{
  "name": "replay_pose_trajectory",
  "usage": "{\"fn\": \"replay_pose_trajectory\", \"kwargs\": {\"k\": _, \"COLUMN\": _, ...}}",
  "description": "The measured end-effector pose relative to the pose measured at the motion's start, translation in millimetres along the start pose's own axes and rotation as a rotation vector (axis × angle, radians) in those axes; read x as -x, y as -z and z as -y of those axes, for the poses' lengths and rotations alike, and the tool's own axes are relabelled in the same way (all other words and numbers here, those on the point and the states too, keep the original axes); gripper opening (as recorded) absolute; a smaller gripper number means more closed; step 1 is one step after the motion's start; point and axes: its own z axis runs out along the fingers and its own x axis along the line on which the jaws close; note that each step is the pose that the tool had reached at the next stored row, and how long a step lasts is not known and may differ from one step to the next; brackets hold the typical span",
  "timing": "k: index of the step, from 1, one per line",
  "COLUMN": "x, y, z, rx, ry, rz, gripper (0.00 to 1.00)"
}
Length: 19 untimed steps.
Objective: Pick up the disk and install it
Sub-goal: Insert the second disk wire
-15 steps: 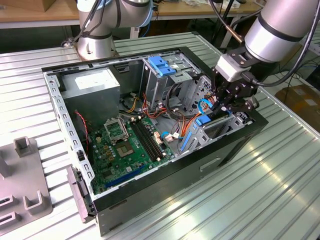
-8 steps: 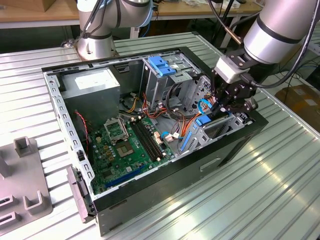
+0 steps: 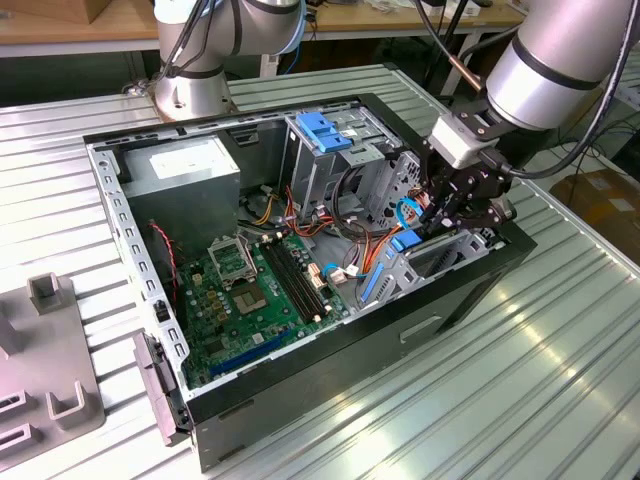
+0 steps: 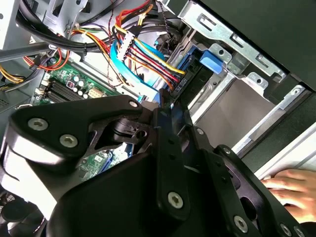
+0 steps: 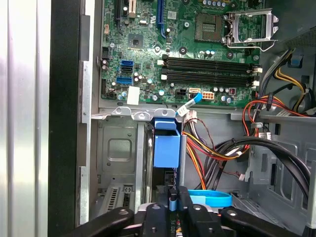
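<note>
Inside the open computer case [image 3: 130, 215], the claw [image 3: 455, 215] pinches the disk [image 5: 166, 148] on edge, long axis plunging into the drive bay [image 5: 118, 148] at six o'clock below it.

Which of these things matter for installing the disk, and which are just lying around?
Job: gripper, the disk it grips edge-on, drive bay with blue tab, open computer case.
Lying about: motherboard, power-supply box, coloured cables, grey fixture block, a person's hand.
</note>
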Motion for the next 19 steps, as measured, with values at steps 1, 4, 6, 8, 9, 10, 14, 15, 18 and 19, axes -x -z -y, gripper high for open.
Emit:
{"fn": "replay_pose_trajectory", "kwargs": {"k": 1, "x": 0.0, "y": 0.2, "z": 0.0, "rx": 0.0000, "ry": 0.000, "rz": 0.0000, "gripper": 0.24}}
{"fn": "replay_pose_trajectory", "kwargs": {"k": 4, "x": 0.4, "y": 4.7, "z": 0.2, "rx": -0.0002, "ry": 0.000, "rz": 0.0000, "gripper": 0.24}}
{"fn": "replay_pose_trajectory", "kwargs": {"k": 6, "x": 0.9, "y": 9.5, "z": 0.3, "rx": -0.0007, "ry": 0.000, "rz": 0.0000, "gripper": 0.24}}
{"fn": "replay_pose_trajectory", "kwargs": {"k": 8, "x": 1.2, "y": 13.2, "z": 0.5, "rx": -0.0010, "ry": 0.000, "rz": 0.0001, "gripper": 0.24}}
{"fn": "replay_pose_trajectory", "kwargs": {"k": 9, "x": 1.2, "y": 13.2, "z": 0.5, "rx": -0.0010, "ry": 0.000, "rz": 0.0002, "gripper": 0.16}}
{"fn": "replay_pose_trajectory", "kwargs": {"k": 10, "x": 1.3, "y": 13.4, "z": 0.5, "rx": -0.0010, "ry": 0.000, "rz": -0.0001, "gripper": 0.10}}
{"fn": "replay_pose_trajectory", "kwargs": {"k": 14, "x": 1.3, "y": 13.7, "z": 0.5, "rx": -0.0010, "ry": 0.000, "rz": 0.0000, "gripper": 0.10}}
{"fn": "replay_pose_trajectory", "kwargs": {"k": 15, "x": 1.3, "y": 13.8, "z": 0.5, "rx": -0.0009, "ry": 0.000, "rz": -0.0001, "gripper": 0.10}}
{"fn": "replay_pose_trajectory", "kwargs": {"k": 18, "x": 1.3, "y": 14.3, "z": 0.5, "rx": -0.0010, "ry": 0.000, "rz": 0.0000, "gripper": 0.10}}
{"fn": "replay_pose_trajectory", "kwargs": {"k": 19, "x": 1.3, "y": 14.4, "z": 0.5, "rx": -0.0010, "ry": 0.000, "rz": -0.0001, "gripper": 0.10}}
